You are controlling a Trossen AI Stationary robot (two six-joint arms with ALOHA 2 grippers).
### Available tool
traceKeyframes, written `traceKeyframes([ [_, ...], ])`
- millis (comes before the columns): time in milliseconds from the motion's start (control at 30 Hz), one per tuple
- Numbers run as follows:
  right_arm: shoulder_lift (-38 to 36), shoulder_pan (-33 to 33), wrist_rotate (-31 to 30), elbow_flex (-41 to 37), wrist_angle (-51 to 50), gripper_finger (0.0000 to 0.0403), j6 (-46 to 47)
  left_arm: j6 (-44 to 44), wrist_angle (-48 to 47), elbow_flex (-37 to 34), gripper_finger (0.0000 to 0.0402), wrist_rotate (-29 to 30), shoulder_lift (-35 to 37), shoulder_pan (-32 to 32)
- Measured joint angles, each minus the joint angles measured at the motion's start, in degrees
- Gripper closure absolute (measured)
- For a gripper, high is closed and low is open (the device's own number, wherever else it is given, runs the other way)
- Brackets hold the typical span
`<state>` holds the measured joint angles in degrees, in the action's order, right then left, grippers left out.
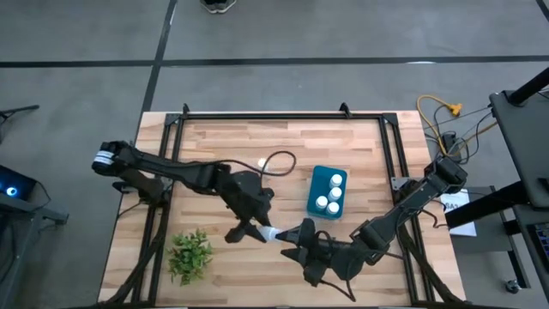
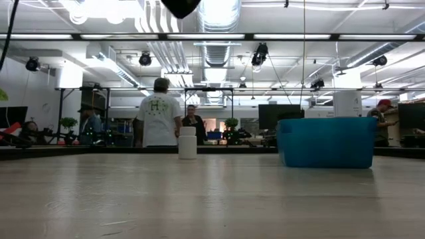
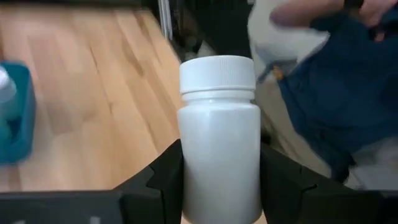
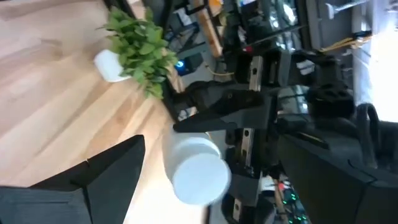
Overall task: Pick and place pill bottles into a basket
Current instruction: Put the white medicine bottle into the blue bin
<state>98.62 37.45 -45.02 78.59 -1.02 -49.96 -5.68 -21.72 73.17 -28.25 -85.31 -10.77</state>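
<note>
Overhead and table-level views share the basket point(image 1: 327, 190); 2 wrist close-ups.

From my station, the held pill bottle point(image 3: 219, 143) has its base cut off beside the left gripper's fingers point(image 3: 163, 180). The basket point(image 3: 15, 112) is cropped, its contents blurred.

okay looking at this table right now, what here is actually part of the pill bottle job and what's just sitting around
Part of the job:
- small white capped pill bottle, gripped by the left gripper
- white bottle standing alone on the table
- teal rectangular basket with white bottles inside
- right gripper, open beside the held bottle

Just lying about:
- green leafy plant
- black cable loop
</note>
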Motion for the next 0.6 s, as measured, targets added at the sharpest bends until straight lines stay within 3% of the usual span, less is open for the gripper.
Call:
traceKeyframes([
  [233, -0.01, -0.5, 4.44, -0.07, -2.78, 0.0055, 4.22, 2.86, -3.86, 4.51, 0.0261, -0.84, -4.51, -1.04],
  [600, -0.07, -1.39, 7.74, -0.09, -5.66, 0.0076, 7.35, 3.13, -4.15, 4.96, 0.0262, -0.94, -4.77, -2.0],
])
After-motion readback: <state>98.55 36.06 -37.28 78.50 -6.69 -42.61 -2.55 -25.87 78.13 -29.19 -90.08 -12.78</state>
